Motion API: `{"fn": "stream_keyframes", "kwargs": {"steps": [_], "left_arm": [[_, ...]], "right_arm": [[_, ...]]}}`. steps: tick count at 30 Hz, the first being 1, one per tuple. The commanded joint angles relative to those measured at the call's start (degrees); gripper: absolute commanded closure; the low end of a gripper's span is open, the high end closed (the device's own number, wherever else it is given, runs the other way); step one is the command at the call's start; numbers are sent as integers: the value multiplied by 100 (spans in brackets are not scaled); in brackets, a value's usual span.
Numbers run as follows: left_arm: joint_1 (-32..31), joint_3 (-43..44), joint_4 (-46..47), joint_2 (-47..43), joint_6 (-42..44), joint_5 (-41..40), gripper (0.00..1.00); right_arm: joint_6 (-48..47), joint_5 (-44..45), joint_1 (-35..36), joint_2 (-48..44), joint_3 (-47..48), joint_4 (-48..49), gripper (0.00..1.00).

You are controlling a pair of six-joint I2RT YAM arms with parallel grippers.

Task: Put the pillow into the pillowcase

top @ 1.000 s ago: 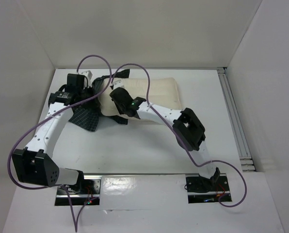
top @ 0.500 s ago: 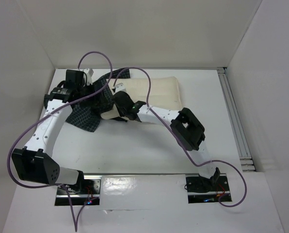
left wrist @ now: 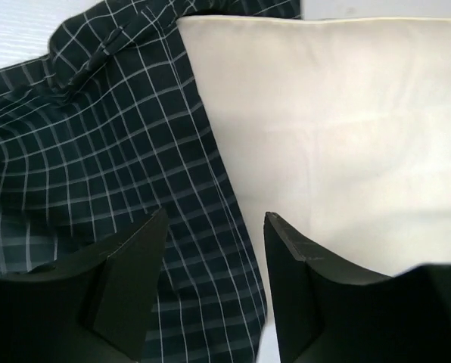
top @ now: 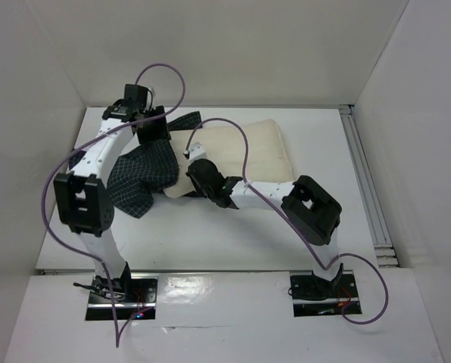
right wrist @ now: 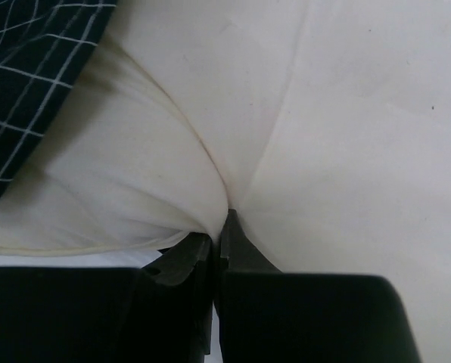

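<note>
The cream pillow (top: 248,145) lies across the back of the table, its left end covered by the dark checked pillowcase (top: 144,171). My right gripper (top: 198,171) is shut on a pinch of the pillow's near left edge (right wrist: 324,113); the fabric bunches at the closed tips of this gripper (right wrist: 225,219). My left gripper (top: 154,130) hovers open at the back left, over the pillowcase's mouth. In the left wrist view the open left gripper (left wrist: 214,227) straddles the pillowcase (left wrist: 97,151) where its hem meets the pillow (left wrist: 324,113); nothing is held between its fingers.
White walls close in the table at the back and both sides. A metal rail (top: 365,189) runs along the right edge. Purple cables (top: 165,72) loop above both arms. The left arm's elbow (top: 80,204) stands over the near left of the table.
My left gripper has opened, let go of the pillowcase, and moved back and right as its arm folded upright. My right gripper has pulled the pillow's edge slightly nearer.
</note>
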Motion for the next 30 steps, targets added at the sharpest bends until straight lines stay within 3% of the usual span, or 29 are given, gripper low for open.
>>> {"fn": "stream_keyframes", "kwargs": {"steps": [1, 4, 8, 12, 16, 17, 19, 22, 23, 24, 26, 29, 30], "left_arm": [[33, 739, -233, 815, -78, -96, 33], [33, 1424, -496, 1511, -25, -96, 34], [-169, 1657, -831, 1707, -77, -1070, 39], [-170, 1366, -479, 1601, -78, -993, 39], [-108, 1691, -479, 1978, -78, -729, 45], [-56, 1752, -479, 2041, -25, -677, 56], [-55, 1815, -479, 2093, -25, -571, 69], [-55, 1815, -532, 2033, -25, -587, 82], [-55, 1815, -532, 1911, -25, -588, 82], [-55, 1762, -532, 1840, 36, -640, 77], [-55, 1596, -594, 1664, 37, -798, 56], [-55, 1192, -594, 1356, 37, -905, 32], [-55, 1034, -541, 1356, 37, -905, 30]], "right_arm": [[-233, 168, 133, -239, -40, 582, 100], [-364, 266, 255, -168, 14, 520, 100], [-427, 266, 404, -396, -118, 581, 100], [-488, 266, 537, -660, -469, 704, 100], [-550, 318, 660, -775, -619, 757, 100], [-550, 318, 660, -836, -671, 757, 100], [-550, 388, 660, -889, -742, 705, 100], [-550, 389, 660, -889, -742, 704, 100], [-550, 389, 660, -889, -742, 643, 100], [-550, 389, 660, -837, -742, 643, 100], [-550, 389, 712, -836, -681, 591, 100], [-550, 389, 713, -836, -681, 590, 100], [-550, 389, 713, -836, -681, 590, 100]]}}
